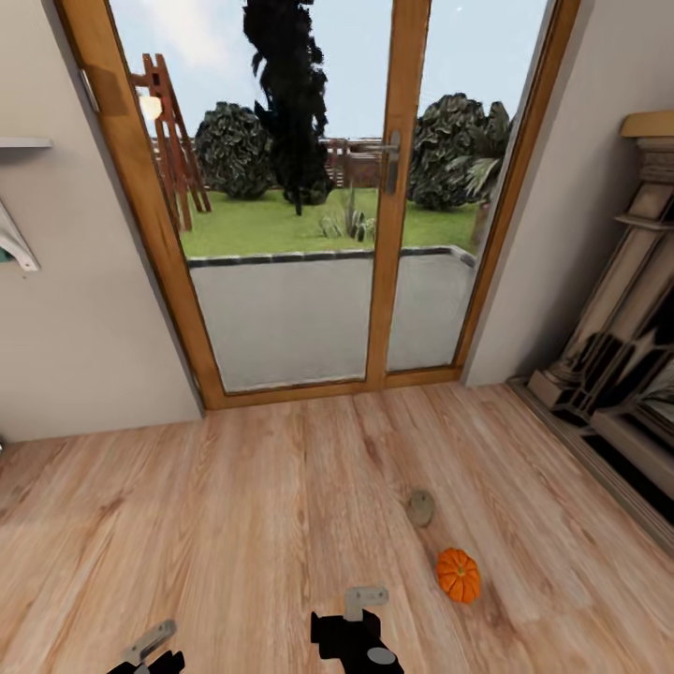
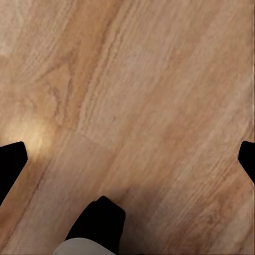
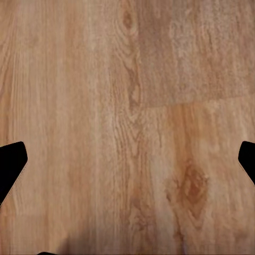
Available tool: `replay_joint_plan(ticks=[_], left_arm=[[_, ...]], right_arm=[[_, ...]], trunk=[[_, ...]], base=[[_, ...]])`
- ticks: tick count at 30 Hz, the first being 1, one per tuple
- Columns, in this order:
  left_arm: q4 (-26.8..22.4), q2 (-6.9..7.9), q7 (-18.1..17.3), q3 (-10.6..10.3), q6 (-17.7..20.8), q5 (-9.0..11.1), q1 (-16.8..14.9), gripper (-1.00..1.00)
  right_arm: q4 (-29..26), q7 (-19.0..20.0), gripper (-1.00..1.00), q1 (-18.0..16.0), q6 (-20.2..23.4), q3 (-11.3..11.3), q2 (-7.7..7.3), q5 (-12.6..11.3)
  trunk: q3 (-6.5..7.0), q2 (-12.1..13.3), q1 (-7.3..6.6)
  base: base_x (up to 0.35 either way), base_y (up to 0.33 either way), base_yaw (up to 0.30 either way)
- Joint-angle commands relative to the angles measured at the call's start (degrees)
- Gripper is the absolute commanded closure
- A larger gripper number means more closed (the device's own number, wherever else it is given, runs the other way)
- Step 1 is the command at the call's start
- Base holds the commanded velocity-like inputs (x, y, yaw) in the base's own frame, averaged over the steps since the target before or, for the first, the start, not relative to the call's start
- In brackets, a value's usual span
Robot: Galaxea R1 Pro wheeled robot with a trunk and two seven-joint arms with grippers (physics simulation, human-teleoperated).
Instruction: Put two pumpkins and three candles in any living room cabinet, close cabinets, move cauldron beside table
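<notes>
On the wooden floor (image 1: 281,505), an orange pumpkin (image 1: 458,574) lies at 5 o'clock, a beige candle (image 1: 420,507) just beyond it. Left claw (image 2: 127,154) and right claw (image 3: 127,159) both hang spread apart, empty.

Orange ribbed pumpkin (image 1: 458,574) on wood floor; beige candle (image 1: 420,507) near, apart.
</notes>
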Motion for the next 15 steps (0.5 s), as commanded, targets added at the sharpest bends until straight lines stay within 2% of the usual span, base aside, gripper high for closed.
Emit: replay_joint_plan(ticks=[1, 7, 15], left_arm=[[-0.16, -0.03, 0.17, 0.45, 0.39, -0.10, 0.00, -1.00], [-0.16, -0.04, 0.17, 0.45, 0.39, -0.10, 0.00, -1.00], [-0.16, -0.10, 0.17, 0.45, 0.39, -0.05, 0.00, -1.00]], right_arm=[[-0.11, -0.44, -1.00, -0.06, 0.21, 0.23, -0.04, -0.19], [-0.31, -0.46, -1.00, -0.06, 0.21, 0.24, -0.09, -0.19], [-0.36, -0.46, -1.00, -0.06, 0.22, 0.17, -0.05, -0.19]], trunk=[[-0.05, -0.02, 0.03], [-0.05, -0.02, 0.03], [-0.05, -0.02, 0.03]], base=[[0.342, 0.000, 0.000], [0.342, 0.050, 0.000], [0.342, 0.125, 0.000]])
